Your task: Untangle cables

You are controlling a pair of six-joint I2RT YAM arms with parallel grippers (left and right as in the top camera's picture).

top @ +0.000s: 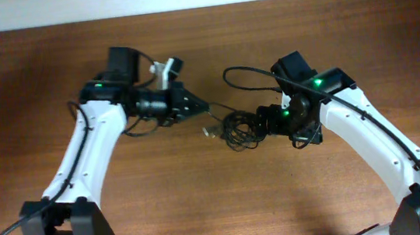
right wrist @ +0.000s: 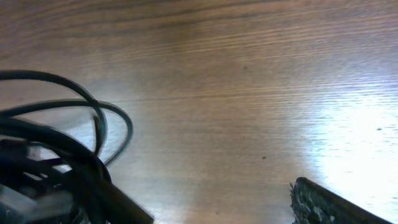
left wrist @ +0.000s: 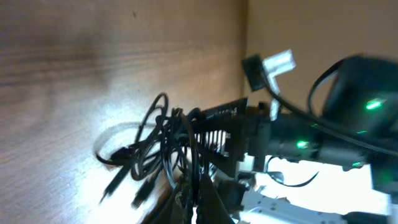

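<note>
The cables (top: 236,127) hang knotted in a small black bundle above the table's middle, with a plug end (top: 208,132) sticking out to its left. My left gripper (top: 206,106) is shut on one thin strand that runs from its tip to the bundle. The left wrist view has that strand pinched between the fingertips (left wrist: 198,198), with the bundle (left wrist: 158,146) just beyond. My right gripper (top: 257,124) stands wide open against the bundle's right side. In the right wrist view (right wrist: 199,199), cable loops (right wrist: 56,134) cover its left finger, and only bare wood lies between the fingers.
A thicker black arm wire (top: 246,74) arcs over the table behind the right wrist. The wooden table (top: 219,202) ends at a far edge along the top, below a pale wall. Both white arms reach in from the front corners.
</note>
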